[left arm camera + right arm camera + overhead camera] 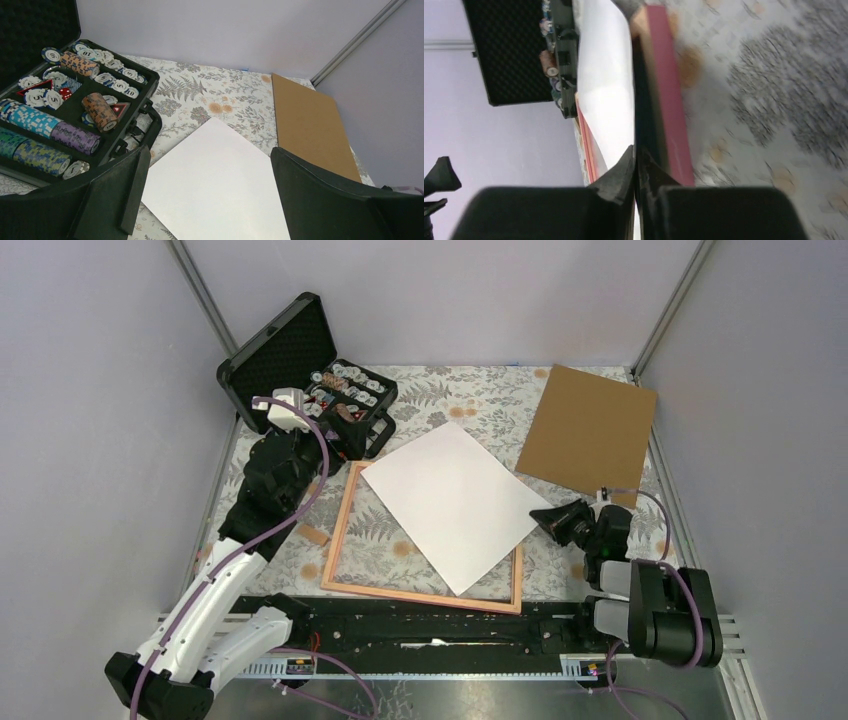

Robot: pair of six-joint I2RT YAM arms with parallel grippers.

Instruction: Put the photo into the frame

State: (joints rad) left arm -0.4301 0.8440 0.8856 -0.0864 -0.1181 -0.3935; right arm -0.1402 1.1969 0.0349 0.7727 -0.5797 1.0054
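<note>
- Right hand [634, 157] narrowed to a pinch on the right corner of the photo [455, 502]. In the right wrist view the white sheet runs straight in between the two fingers.
- The photo lies white back up and turned askew across the frame [420, 597]. Its far corners hang over the frame's far and right sides, and its near corner sits inside, just short of the near border.
- The frame rests flat on the floral-covered counter [470, 390], just beyond the arms' bases.
- Left hand [210, 155] spread wide and holding nothing. It hangs above the photo's far-left corner, beside the open case [300, 360] of poker chips.
- The step in hand appears to be the grasp on the print, ahead of squaring it up.
- The next move likely calls for swinging the sheet round until its edges run parallel with the wooden border, then lowering it inside. A thin print gripped at one corner could bend or slip.
- A brown backing board [588, 430] lies close by at the far right.
</note>
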